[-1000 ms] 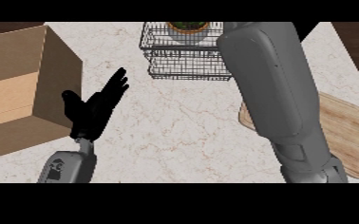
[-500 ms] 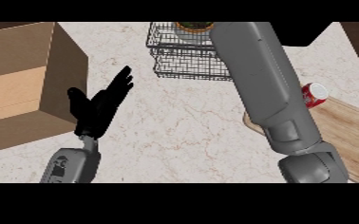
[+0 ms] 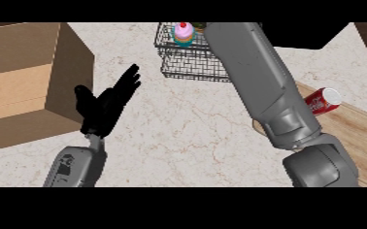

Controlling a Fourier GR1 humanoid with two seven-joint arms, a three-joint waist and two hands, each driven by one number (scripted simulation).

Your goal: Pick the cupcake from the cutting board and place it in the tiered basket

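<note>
Your left hand (image 3: 108, 104) is open, fingers straight and pointing up and slightly to the right, resting above the pale marble counter (image 3: 186, 131). Just to its left stands a brown cardboard box (image 3: 32, 73), whose near corner is close beside the thumb.

The cupcake (image 3: 183, 34), with pink frosting, a red top and a blue wrapper, lies up and to the right of that hand, well apart from it. It sits inside the black wire basket (image 3: 193, 68), in what looks like the upper tier, close against the left side of your right forearm (image 3: 261, 77).

That grey forearm runs from the lower right up across the basket's right half to the top edge. Your right hand itself does not show, so you cannot tell whether it is open or closed.

To the right of the forearm, a red soda can (image 3: 321, 101) stands upright on the wooden cutting board (image 3: 344, 123).
</note>
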